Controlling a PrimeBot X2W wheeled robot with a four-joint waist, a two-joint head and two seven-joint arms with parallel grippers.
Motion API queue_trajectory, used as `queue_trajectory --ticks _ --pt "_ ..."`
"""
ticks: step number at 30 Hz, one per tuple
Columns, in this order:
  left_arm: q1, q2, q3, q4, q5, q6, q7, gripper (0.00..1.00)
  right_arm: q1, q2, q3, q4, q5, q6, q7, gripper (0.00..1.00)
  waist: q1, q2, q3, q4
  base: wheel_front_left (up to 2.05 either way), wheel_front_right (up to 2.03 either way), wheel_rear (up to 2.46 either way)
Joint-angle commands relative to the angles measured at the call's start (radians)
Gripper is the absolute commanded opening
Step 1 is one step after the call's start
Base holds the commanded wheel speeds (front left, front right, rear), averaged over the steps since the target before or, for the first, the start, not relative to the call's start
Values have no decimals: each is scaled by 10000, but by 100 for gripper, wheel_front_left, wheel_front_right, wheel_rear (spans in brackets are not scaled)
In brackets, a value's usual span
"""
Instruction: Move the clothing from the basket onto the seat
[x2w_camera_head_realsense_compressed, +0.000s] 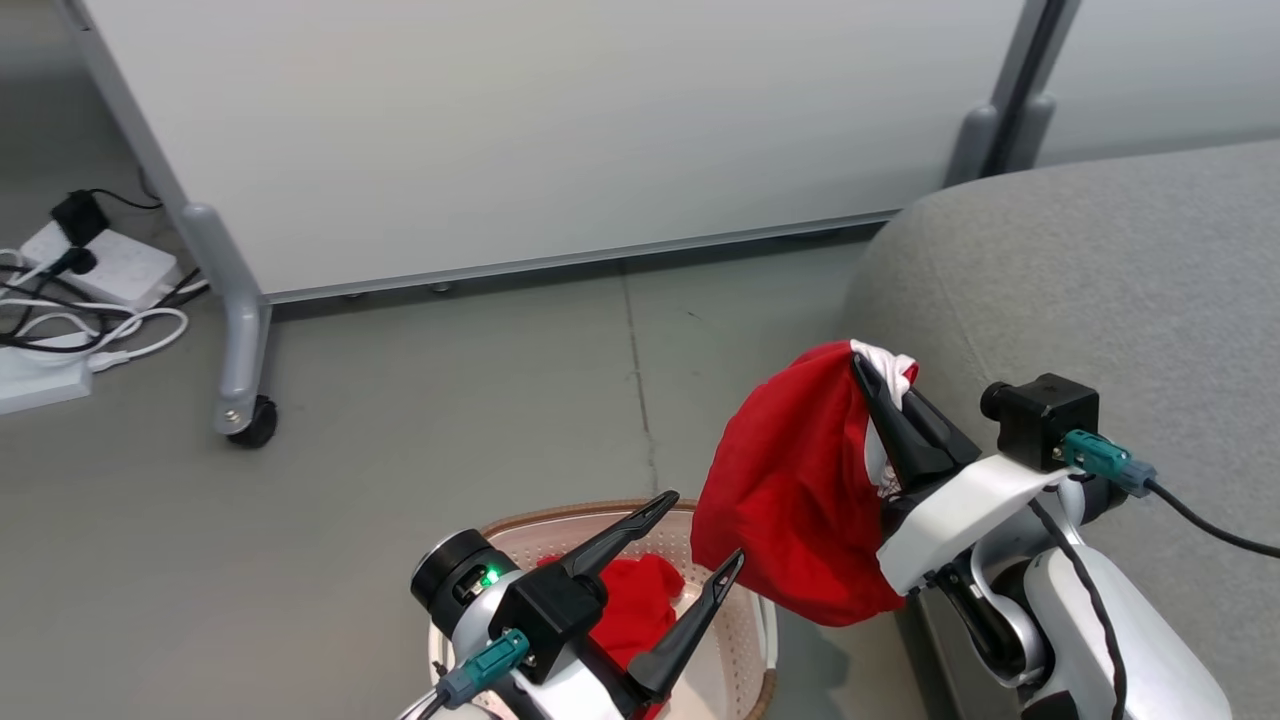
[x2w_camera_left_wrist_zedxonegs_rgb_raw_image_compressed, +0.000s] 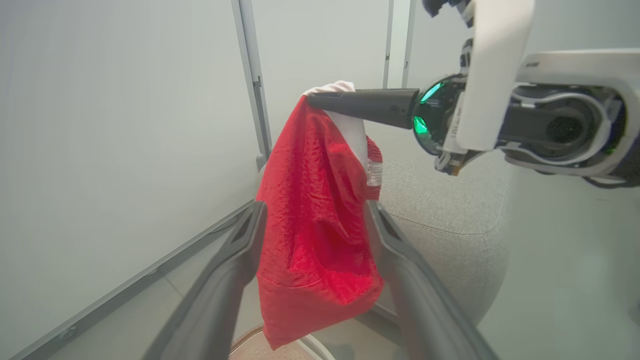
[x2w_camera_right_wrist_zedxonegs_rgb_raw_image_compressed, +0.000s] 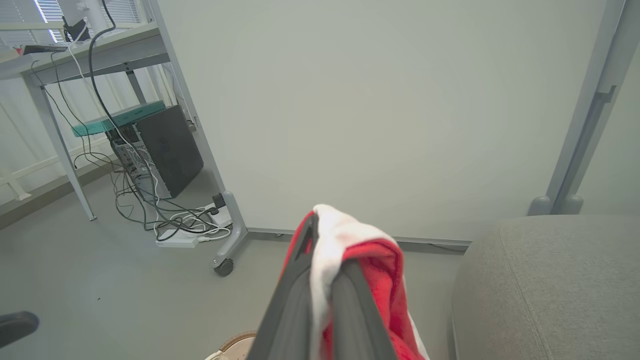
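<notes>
My right gripper (x2w_camera_head_realsense_compressed: 868, 372) is shut on a red garment (x2w_camera_head_realsense_compressed: 790, 490) with a white part at the top. It hangs in the air between the basket and the grey seat (x2w_camera_head_realsense_compressed: 1100, 290). The same red garment (x2w_camera_left_wrist_zedxonegs_rgb_raw_image_compressed: 310, 225) hangs from the right gripper (x2w_camera_left_wrist_zedxonegs_rgb_raw_image_compressed: 312, 100) in the left wrist view, and red-and-white cloth (x2w_camera_right_wrist_zedxonegs_rgb_raw_image_compressed: 345, 250) is pinched at the right gripper (x2w_camera_right_wrist_zedxonegs_rgb_raw_image_compressed: 320, 230) in its own view. More red clothing (x2w_camera_head_realsense_compressed: 630, 600) lies in the cream basket (x2w_camera_head_realsense_compressed: 740, 620) at the bottom. Above that basket my left gripper (x2w_camera_head_realsense_compressed: 705, 530) stands open and empty.
A pale wall panel on a wheeled grey leg (x2w_camera_head_realsense_compressed: 235, 350) stands behind. A power strip and cables (x2w_camera_head_realsense_compressed: 90, 280) lie on the floor at left. A desk with a computer tower (x2w_camera_right_wrist_zedxonegs_rgb_raw_image_compressed: 160, 145) stands further left. The basket's rim (x2w_camera_right_wrist_zedxonegs_rgb_raw_image_compressed: 235, 345) peeks in below.
</notes>
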Motion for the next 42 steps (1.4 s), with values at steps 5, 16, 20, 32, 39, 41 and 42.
queue_trajectory --ticks 5,16,20,32,39,41,42 --pt "-193 109 -15 -79 -16 76 -17 100 -92 -185 -202 -221 -124 5 155 0 0 0 308 -799 0 0 0" --pt "-524 262 -209 -270 94 92 157 100 35 -204 -1012 -385 -309 5 59 0 0 0 1081 -2701 0 0 0" --pt "-619 330 -303 -329 68 48 256 100 87 -127 -1189 -448 -344 5 -6 0 0 0 1307 -3203 0 0 0" --pt "-989 517 -409 -496 128 51 412 100 -449 -91 -1919 -555 -338 5 -300 0 0 0 1889 -3795 0 0 0" --pt "-1317 586 -416 -686 145 21 467 100 -2344 -554 -2849 -107 -311 5 -391 0 0 0 2409 -3724 0 0 0" --pt "-1424 602 -421 -732 189 17 495 100 -3013 -690 -3088 139 -200 5 -406 0 0 0 2589 -3615 0 0 0" --pt "-1496 606 -417 -753 206 21 508 100 -3342 -822 -3223 300 -228 5 -414 0 0 0 2688 -3556 0 0 0"
